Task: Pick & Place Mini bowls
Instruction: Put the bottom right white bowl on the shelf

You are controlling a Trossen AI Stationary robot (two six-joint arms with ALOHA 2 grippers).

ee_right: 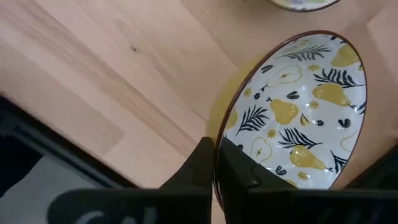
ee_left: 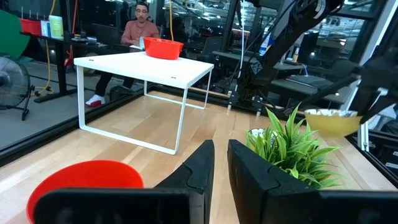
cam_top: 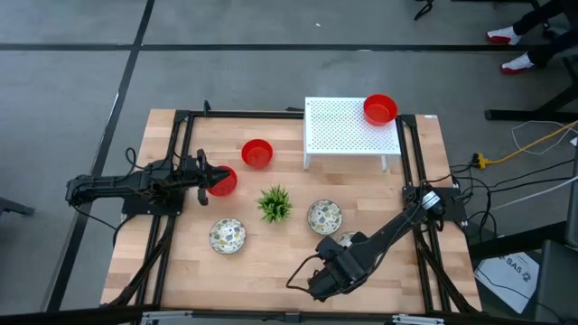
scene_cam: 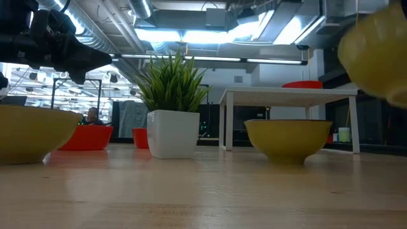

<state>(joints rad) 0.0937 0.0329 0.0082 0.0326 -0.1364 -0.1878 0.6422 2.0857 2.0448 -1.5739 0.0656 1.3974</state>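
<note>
My right gripper (ee_right: 217, 165) points down near the table's front right and is shut on a cream mini bowl with yellow pears (ee_right: 298, 112), which hangs above the table (scene_cam: 378, 54). Two more patterned mini bowls (cam_top: 228, 236) (cam_top: 324, 217) rest on the wood. One red mini bowl (cam_top: 380, 109) sits on the white rack (cam_top: 348, 135). Another (cam_top: 257, 153) stands to the left of the rack, and a third (cam_top: 223, 181) lies under my left gripper (ee_left: 221, 163). That gripper waits level at the left, nearly shut and holding nothing. My right gripper pinches the pear bowl's rim (ee_right: 219, 146), one finger inside the bowl and one outside its wall. The fingers come from above, pointing down. The bowl is lifted clear of the table and hangs to one side of the fingers.
A small green plant in a white pot (cam_top: 275, 204) stands mid-table between the patterned bowls. The black arm frames (cam_top: 181, 144) run along both sides of the table. A person (ee_left: 140, 28) sits beyond the table's far side.
</note>
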